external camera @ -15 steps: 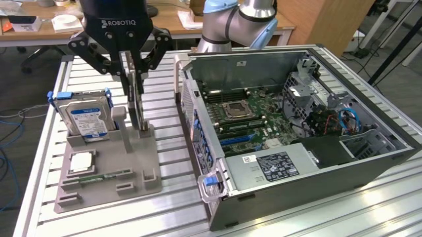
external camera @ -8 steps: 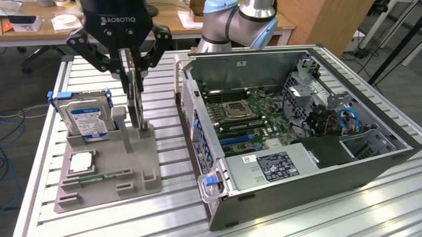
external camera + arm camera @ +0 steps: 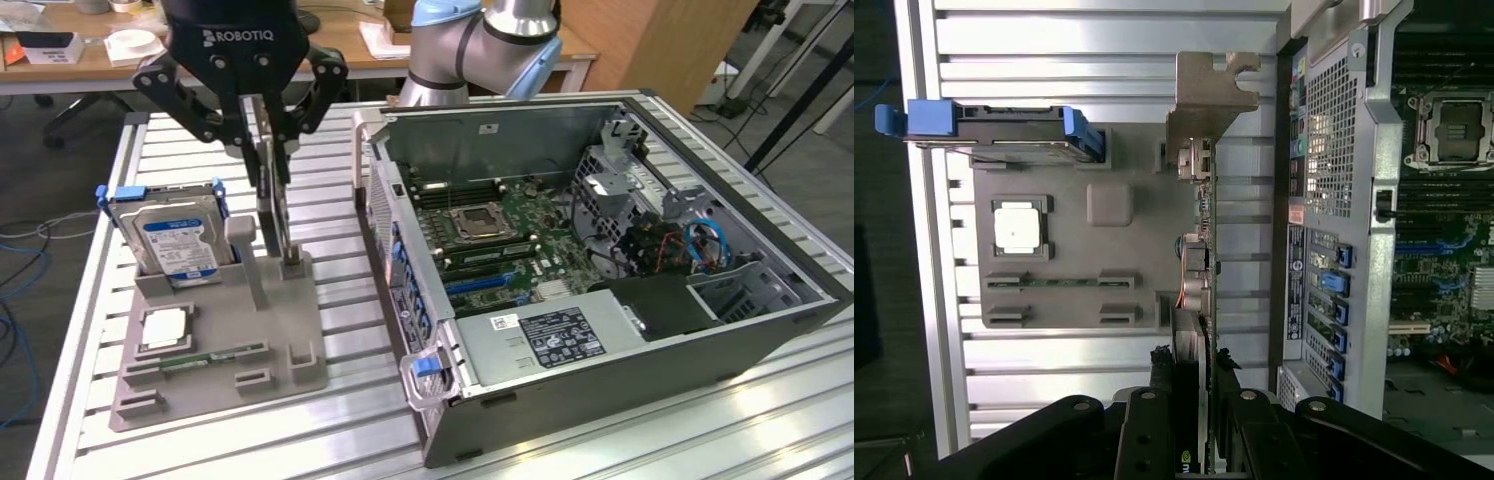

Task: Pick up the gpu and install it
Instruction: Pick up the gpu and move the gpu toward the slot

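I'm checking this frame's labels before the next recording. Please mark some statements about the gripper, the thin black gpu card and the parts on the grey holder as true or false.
1. The gripper is shut on the thin black gpu card, which is edge-on. True.
2. The silver hard drive with the blue label lies inside the open dark computer case. False: it stands upright in the grey plastic holder beside the case.
3. The gpu is seated inside the case. False: it is over the holder, outside the case.
4. The square silver processor chip lies flat on the holder. True.
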